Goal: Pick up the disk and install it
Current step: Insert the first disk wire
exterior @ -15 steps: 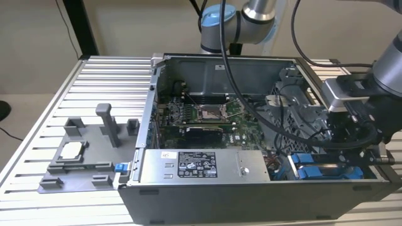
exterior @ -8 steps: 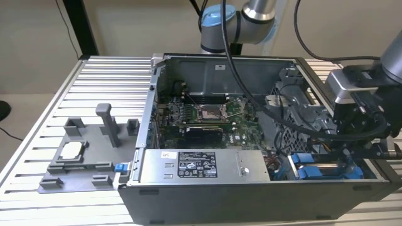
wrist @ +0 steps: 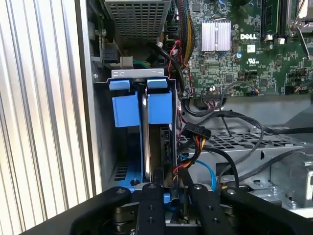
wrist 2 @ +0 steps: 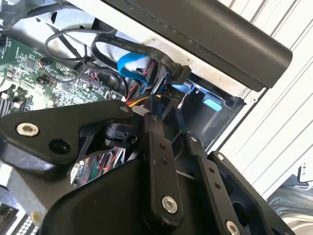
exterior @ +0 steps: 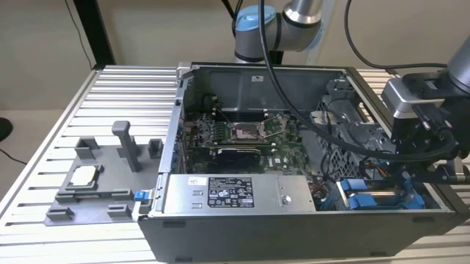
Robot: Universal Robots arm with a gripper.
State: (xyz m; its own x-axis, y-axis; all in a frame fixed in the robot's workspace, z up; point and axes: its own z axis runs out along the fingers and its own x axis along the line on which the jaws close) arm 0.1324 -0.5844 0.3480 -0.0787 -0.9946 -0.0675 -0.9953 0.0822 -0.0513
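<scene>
Hanging over one corner of the open case [exterior: 294, 234], the hand [exterior: 413, 181] sits at the exterior view's right, low over the drive bay [exterior: 345, 165], and the arm [exterior: 294, 22] rises behind the case. In the first wrist view the disk [wrist: 145, 147] stands on edge inside that bay, its thin silver side facing the camera and its blue carrier [wrist: 129, 110] showing on either side, with two blue tabs at the far end. The hand [wrist: 171, 178] is right at the near end of the disk; I cannot tell whether it is clamped on it or loose, since the contact is hidden. Just beside the bay run black, red and yellow cables [wrist: 195, 142], with a blue cable [wrist: 208, 171] curling near them. Beyond lies the green board [wrist: 254, 54] with a ribbed silver heatsink [wrist: 215, 35]. In the second wrist view the hand [wrist 2: 164, 110] points down among black cables [wrist 2: 142, 51] and a blue ribbon [wrist 2: 132, 63], next to the case's black edge [wrist 2: 210, 34]. The exterior view also shows a grey labelled box [exterior: 235, 192] along the case's near side, touching its wall. Right beside the case, on the slatted surface [exterior: 125, 88] at the exterior view's left, a grey fixture [exterior: 110, 165] carries a small square chip [exterior: 83, 175].
</scene>
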